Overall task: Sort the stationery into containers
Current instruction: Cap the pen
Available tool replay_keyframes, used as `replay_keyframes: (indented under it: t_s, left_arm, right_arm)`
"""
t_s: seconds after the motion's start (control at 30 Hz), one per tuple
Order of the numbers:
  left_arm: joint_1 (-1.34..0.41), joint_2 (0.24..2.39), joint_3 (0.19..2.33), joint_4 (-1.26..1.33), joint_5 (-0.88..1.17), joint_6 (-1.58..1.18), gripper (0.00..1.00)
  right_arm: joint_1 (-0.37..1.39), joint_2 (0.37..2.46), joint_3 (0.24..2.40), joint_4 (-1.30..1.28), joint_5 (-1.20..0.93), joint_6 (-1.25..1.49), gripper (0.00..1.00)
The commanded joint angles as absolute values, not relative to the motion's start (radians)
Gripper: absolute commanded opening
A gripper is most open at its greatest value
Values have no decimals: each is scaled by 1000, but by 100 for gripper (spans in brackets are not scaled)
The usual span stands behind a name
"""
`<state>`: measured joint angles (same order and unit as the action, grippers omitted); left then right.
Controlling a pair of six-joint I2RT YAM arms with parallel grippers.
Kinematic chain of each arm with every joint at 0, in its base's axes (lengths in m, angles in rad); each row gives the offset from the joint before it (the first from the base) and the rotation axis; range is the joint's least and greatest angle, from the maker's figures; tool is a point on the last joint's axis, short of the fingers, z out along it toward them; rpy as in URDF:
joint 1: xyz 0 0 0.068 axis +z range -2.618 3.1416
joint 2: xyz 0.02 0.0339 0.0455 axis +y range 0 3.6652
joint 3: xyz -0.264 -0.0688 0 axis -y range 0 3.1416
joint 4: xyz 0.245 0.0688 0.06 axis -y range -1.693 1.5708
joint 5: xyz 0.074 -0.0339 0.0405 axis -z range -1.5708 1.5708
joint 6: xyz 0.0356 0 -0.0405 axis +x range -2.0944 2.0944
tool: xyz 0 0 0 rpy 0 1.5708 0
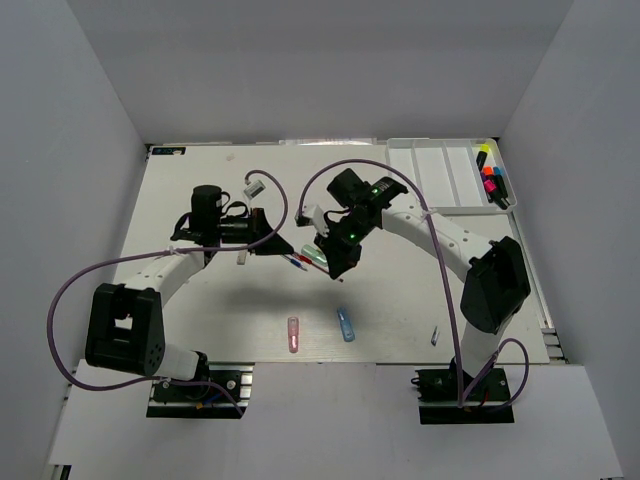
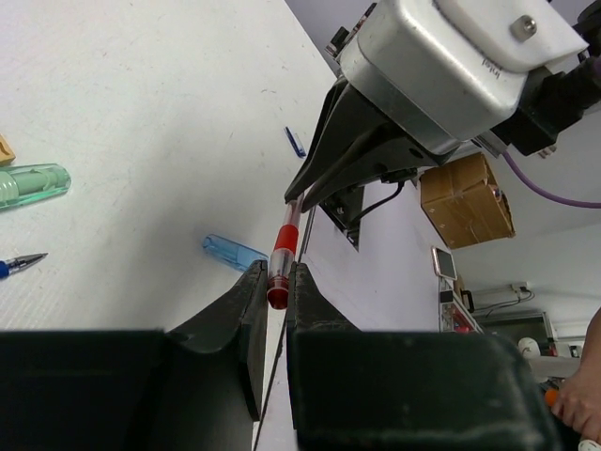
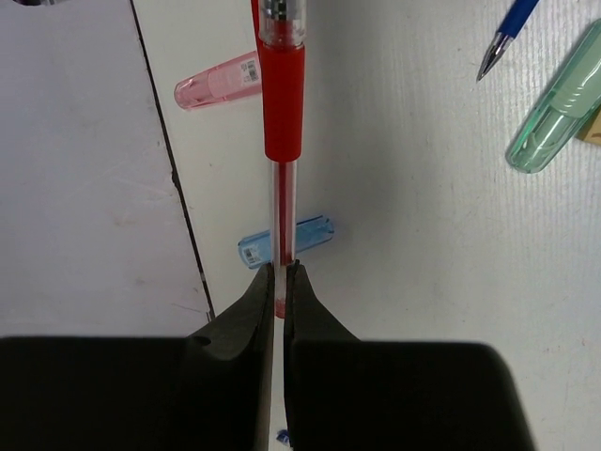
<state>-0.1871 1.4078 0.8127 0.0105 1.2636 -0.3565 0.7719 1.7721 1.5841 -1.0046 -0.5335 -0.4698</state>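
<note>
A red pen (image 1: 306, 264) hangs above the table between both grippers. My left gripper (image 1: 284, 249) is shut on one end of the pen (image 2: 285, 246). My right gripper (image 1: 336, 268) is shut on the other, clear end, below the red grip (image 3: 283, 103). In the left wrist view the right gripper (image 2: 302, 193) meets the pen's far end. The white divided tray (image 1: 440, 172) sits at the far right, with several highlighters (image 1: 492, 178) in its rightmost compartment. A pink capsule (image 1: 293, 333) and a blue capsule (image 1: 346, 324) lie on the table near the front.
A green capsule (image 3: 559, 103), a blue pen (image 3: 507, 28) and a tan bit (image 3: 593, 127) lie under the grippers. A small blue bit (image 1: 435, 336) lies front right. A white piece (image 1: 253, 186) lies under the left gripper. The table's front edge (image 3: 178, 178) runs close by.
</note>
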Motion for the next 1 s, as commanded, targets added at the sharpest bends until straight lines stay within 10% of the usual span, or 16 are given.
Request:
replay_keyframes:
  t_s: [0.0, 0.77, 0.97]
  left_arm:
    - [-261, 1387, 781, -11, 1264, -347, 0]
    - [-264, 1420, 672, 270, 1333, -614, 0]
    - [-255, 1453, 672, 305, 1338, -652, 0]
  right_arm:
    - [784, 1749, 1681, -808, -655, -453, 0]
    - [700, 1712, 1589, -883, -876, -468, 0]
    - [669, 1707, 1563, -904, -943, -472, 26]
